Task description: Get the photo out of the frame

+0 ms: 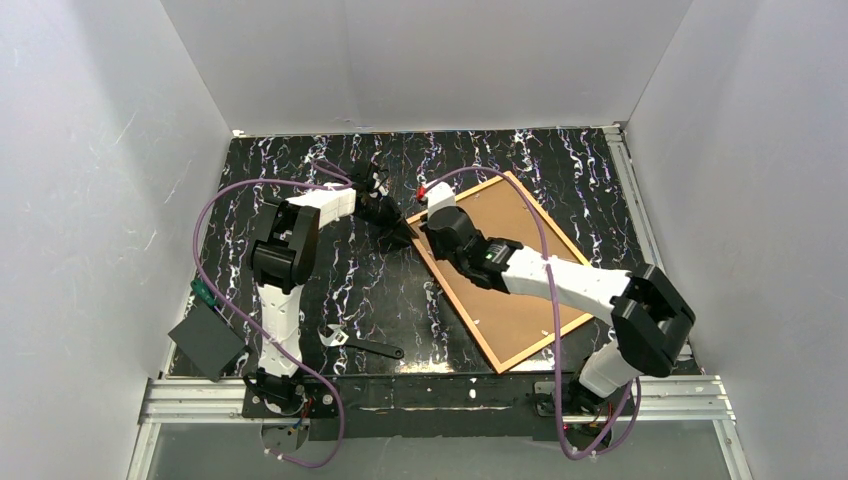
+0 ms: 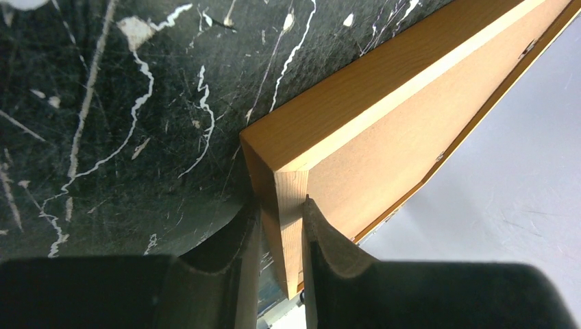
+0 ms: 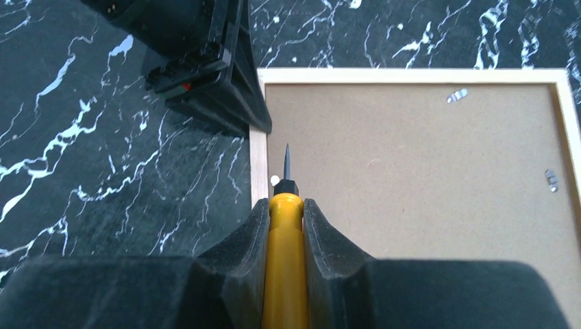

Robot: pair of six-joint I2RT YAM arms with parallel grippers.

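Top external view: the frame (image 1: pixel 470 323) lies face down on the table (image 1: pixel 560 155), right of centre, long axis running far-left to near-right, the photo (image 1: pixel 520 225) showing only its tan board. We judge it light, stiff, possibly glazed: grip a rail. Left gripper (image 2: pixel 281 205) is clamped on the corner rail; right gripper (image 3: pixel 286 205) clamps a screwdriver (image 3: pixel 286 274)

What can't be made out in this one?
- Printed side of the photo, all views: faces down, only tan back shows.
- Tip of the screwdriver, right wrist: too fine to judge contact.
- Left edge of the frame, top external: partly under the right arm.
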